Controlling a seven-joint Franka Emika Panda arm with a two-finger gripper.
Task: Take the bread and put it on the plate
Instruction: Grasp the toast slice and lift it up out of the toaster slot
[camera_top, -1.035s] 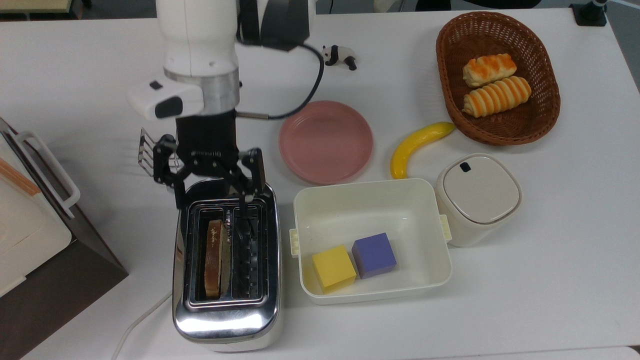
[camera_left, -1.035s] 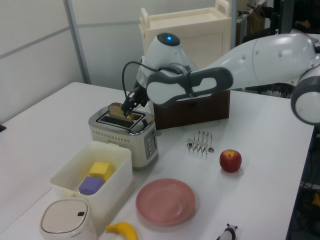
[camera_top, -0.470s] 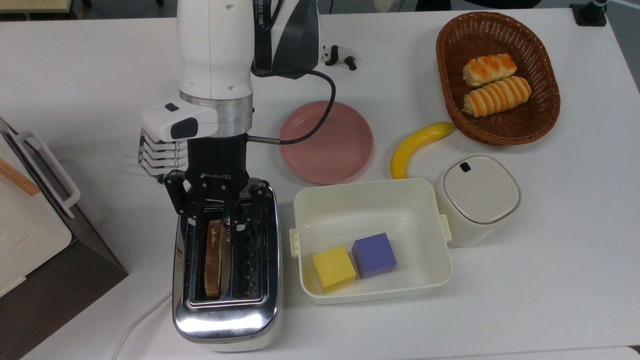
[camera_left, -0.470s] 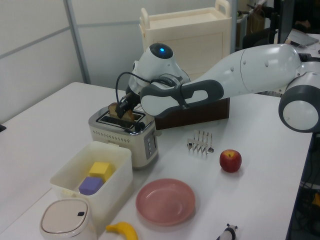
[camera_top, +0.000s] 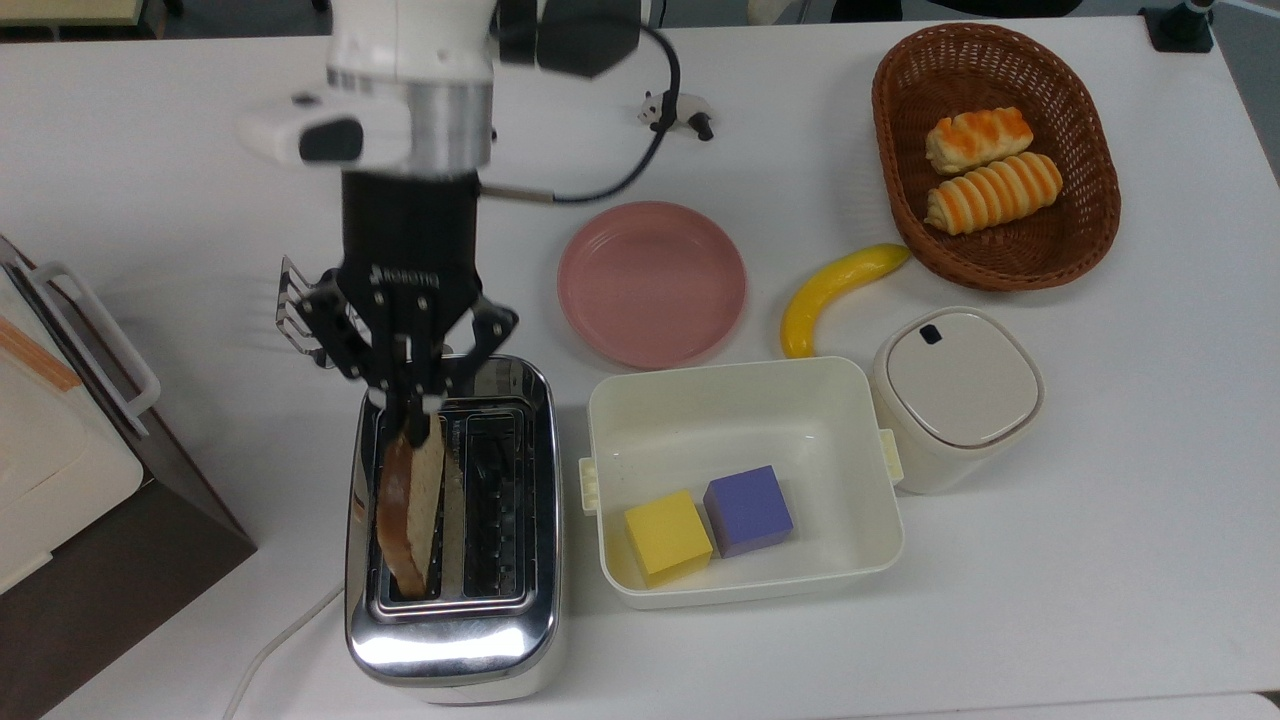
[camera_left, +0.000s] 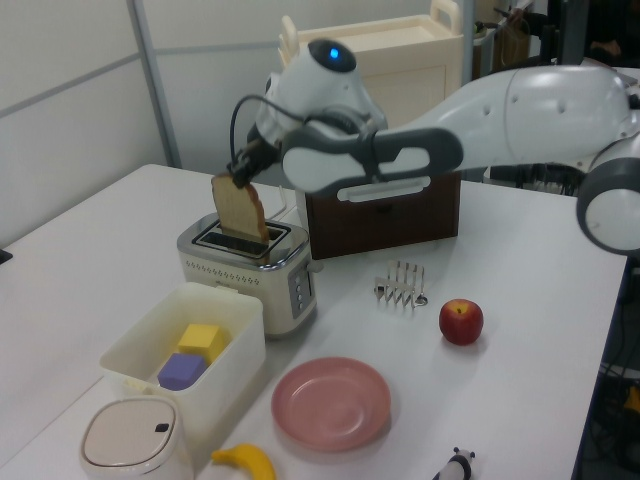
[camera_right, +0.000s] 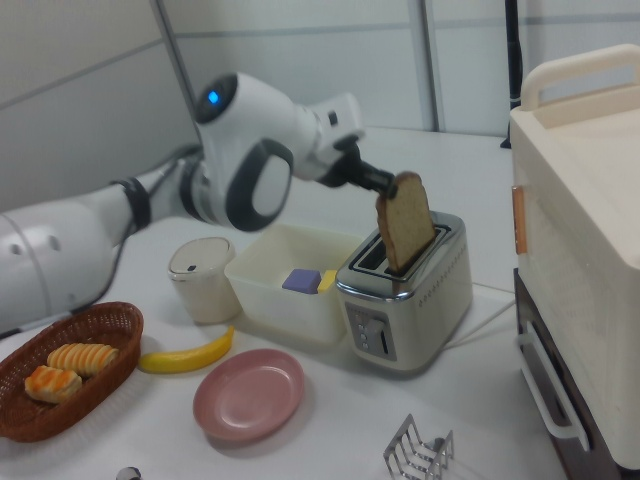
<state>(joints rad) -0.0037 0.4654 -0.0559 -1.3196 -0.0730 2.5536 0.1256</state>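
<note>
— Where is the bread?

— The flat tan slice of wholemeal bread with the darker brown crust (camera_top: 408, 505) hangs from the black two-finger gripper (camera_top: 410, 412), its fingers clamped on the slice's upper corner. In the right view the slice (camera_right: 405, 222) is mostly clear of the shiny chrome two-slot toaster (camera_right: 408, 295), with its lower edge right at the slot opening; I cannot tell whether it is fully out. In the left view it (camera_left: 240, 207) tilts a little over the toaster (camera_left: 250, 270).

— And the plate?

— The round, shallow pink plate with a raised rim (camera_top: 652, 283) sits bare on the white table (camera_top: 1000, 600), to the top view's right of the toaster (camera_top: 452, 520) and apart from it. In the left view the plate (camera_left: 332, 404) lies in front of the toaster, nearer the camera.

— What else is near?

— Just beside the toaster, on the top view's right, stands a white rectangular plastic tub (camera_top: 745, 400) holding a yellow cube (camera_top: 667, 536) and a purple cube (camera_top: 748, 510), side by side. A cream lidded canister (camera_top: 955, 395) touches the tub's far end. A yellow banana (camera_top: 835, 290) lies between the plate and an oval brown wicker basket (camera_top: 900, 150) with two orange-striped rolls (camera_top: 990, 170) in it.

— Anything behind the arm?

— A small wire toast rack (camera_left: 400, 282) and a red apple (camera_left: 461, 321) in the left view, and a toy panda (camera_top: 680, 110) near the table's far edge in the top view.
</note>
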